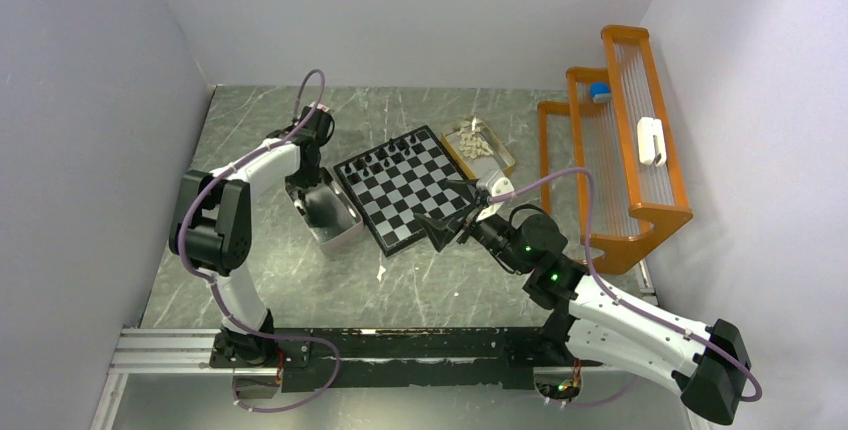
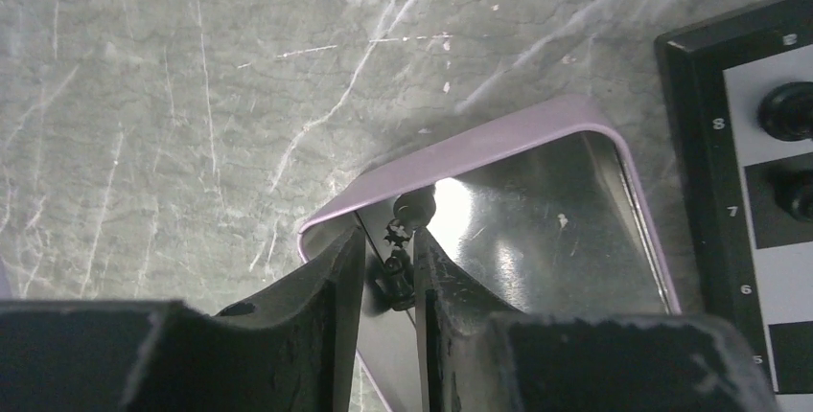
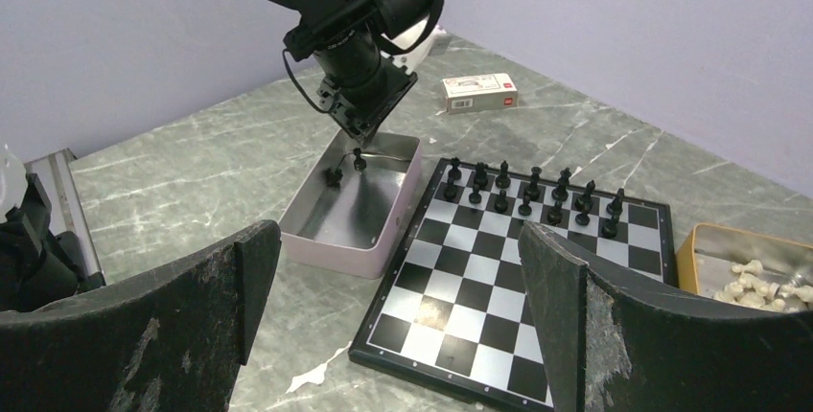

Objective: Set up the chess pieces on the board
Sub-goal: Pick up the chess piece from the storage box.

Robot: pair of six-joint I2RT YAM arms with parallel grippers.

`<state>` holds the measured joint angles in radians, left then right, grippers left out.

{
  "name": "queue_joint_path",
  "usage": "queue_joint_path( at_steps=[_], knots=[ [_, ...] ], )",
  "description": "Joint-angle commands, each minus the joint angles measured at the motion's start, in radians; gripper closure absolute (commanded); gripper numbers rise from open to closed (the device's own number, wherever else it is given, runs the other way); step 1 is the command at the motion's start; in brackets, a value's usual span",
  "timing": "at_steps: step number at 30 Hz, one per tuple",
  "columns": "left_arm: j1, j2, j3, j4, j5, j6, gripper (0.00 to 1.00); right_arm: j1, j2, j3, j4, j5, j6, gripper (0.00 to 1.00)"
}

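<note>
Though the top view shows the counter (image 1: 300,290), board (image 1: 410,190) and tin (image 1: 338,233) whole, only the wrist views show the left fingers (image 2: 326,307) parted narrowly at one black piece (image 2: 393,278) in that tin, just beside the board; the right fingers (image 3: 192,335) gape wide, empty.

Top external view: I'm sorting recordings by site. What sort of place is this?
Probably a robot lab cell: plain walls box in a marbled table, left arm and right arm sit on a rail, chessboard staged.
</note>
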<state>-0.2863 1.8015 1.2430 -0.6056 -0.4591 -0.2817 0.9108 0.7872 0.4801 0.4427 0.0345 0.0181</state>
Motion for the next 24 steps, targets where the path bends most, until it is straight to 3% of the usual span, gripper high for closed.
queue_joint_path(
  at_steps=[1, 9, 24],
  knots=[
    [0.031, -0.020, -0.020, 0.034, 0.062, -0.026, 0.70, 0.000, -0.017, -0.007, 0.021, 0.006, -0.005, 0.00],
    [0.055, 0.007, -0.029, 0.053, 0.121, -0.024, 0.71, -0.001, -0.022, -0.005, 0.018, 0.004, -0.005, 0.00],
    [0.068, 0.032, -0.032, 0.045, 0.107, -0.034, 0.71, 0.000, -0.026, -0.008, 0.018, 0.007, -0.007, 0.00]
  ],
)
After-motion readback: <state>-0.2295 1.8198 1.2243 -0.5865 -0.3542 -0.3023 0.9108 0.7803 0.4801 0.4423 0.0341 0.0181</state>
